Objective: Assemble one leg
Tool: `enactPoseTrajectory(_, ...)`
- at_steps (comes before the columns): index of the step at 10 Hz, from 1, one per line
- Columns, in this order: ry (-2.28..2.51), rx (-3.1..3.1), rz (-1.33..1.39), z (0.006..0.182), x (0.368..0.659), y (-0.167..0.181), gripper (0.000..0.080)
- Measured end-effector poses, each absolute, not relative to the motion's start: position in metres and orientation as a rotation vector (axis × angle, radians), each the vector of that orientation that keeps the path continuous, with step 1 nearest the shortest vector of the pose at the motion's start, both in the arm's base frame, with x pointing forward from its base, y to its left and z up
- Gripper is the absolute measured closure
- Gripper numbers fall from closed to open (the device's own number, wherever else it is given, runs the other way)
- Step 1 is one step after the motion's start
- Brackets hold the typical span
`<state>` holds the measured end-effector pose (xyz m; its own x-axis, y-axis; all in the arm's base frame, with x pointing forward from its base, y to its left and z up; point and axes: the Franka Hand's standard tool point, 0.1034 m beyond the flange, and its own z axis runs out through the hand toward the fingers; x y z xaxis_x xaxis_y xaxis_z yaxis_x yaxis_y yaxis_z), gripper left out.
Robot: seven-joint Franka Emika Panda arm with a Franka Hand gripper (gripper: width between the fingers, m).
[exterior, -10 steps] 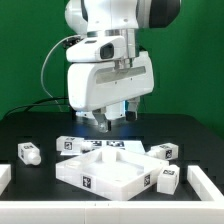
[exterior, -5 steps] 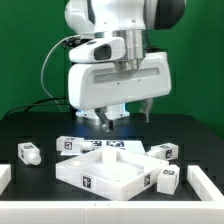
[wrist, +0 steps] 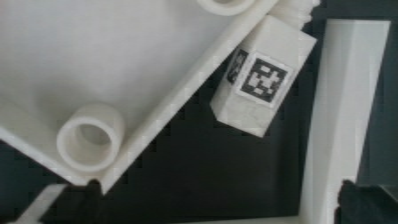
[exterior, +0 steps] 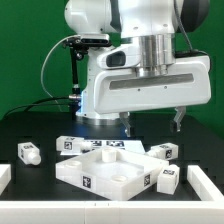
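Several small white tagged legs lie on the black table: one [exterior: 28,152] at the exterior view's left, one [exterior: 70,145] behind the tabletop piece, two [exterior: 160,151] [exterior: 168,178] at its right. My gripper [exterior: 152,124] hangs open and empty above the right-hand legs, well clear of them. In the wrist view a leg [wrist: 263,85] lies touching the slanted edge of the large white square piece [wrist: 107,90], near its corner. My gripper [wrist: 222,205] shows only as two dark fingertips [wrist: 71,200] set wide apart, with nothing between them.
The large white tray-like piece [exterior: 105,170] with corner holes sits at the front centre. The marker board [exterior: 108,143] lies behind it. White bars lie at the front left [exterior: 4,178] and front right [exterior: 208,185]; a long white strip [wrist: 338,120] runs beside the leg.
The arm has swung toward the exterior view's right and nearer the camera. The fingers now hang wide apart over the right-hand legs instead of over the marker board.
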<state>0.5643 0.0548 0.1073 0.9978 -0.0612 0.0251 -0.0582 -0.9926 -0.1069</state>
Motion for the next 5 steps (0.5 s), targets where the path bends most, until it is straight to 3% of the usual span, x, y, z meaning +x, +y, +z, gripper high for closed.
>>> enactPoseTrajectory(2,0.249,-3.023,-0.026,0.106,0.564,0.057,0.0150)
enactPoseTrajectory(5,0.409,-2.998,0.029,0.083,0.582,0.072,0.0150)
